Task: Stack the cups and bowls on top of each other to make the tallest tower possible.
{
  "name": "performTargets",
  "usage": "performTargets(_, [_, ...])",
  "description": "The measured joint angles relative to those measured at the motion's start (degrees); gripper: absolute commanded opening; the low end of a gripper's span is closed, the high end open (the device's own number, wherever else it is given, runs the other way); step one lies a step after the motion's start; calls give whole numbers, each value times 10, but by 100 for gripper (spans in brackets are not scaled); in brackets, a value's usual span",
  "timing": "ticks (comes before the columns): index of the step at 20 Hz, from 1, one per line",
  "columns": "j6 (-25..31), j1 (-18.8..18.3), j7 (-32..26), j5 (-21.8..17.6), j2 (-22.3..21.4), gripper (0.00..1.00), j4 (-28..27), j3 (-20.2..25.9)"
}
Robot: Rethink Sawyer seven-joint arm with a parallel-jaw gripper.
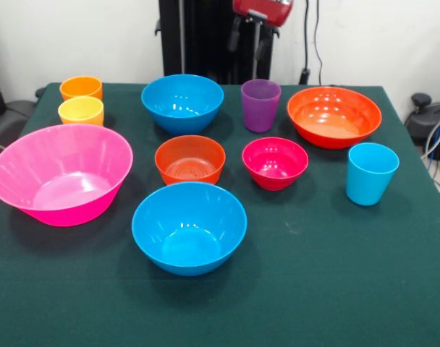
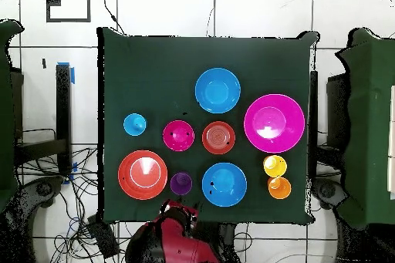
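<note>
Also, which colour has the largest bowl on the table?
Pink: the largest bowl is translucent pink, seen best in the front view.

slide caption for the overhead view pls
Six bowls and four cups stand unstacked on the green table.

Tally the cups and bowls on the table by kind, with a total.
Cups: 4: purple cup, light blue cup, orange cup, yellow cup.
Bowls: 6: pink bowl, far blue bowl, near blue bowl, orange-red bowl, small orange bowl, magenta-red bowl.
Total: 10, none stacked.
</note>
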Motion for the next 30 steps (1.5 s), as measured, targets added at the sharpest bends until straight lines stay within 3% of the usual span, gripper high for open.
performTargets(10, [-84,0,0,0,69,100,-2,33])
performTargets(16, [-84,1,0,0,102,100,-2,35])
performTargets(30, [-86,2,0,1,136,100,-7,35])
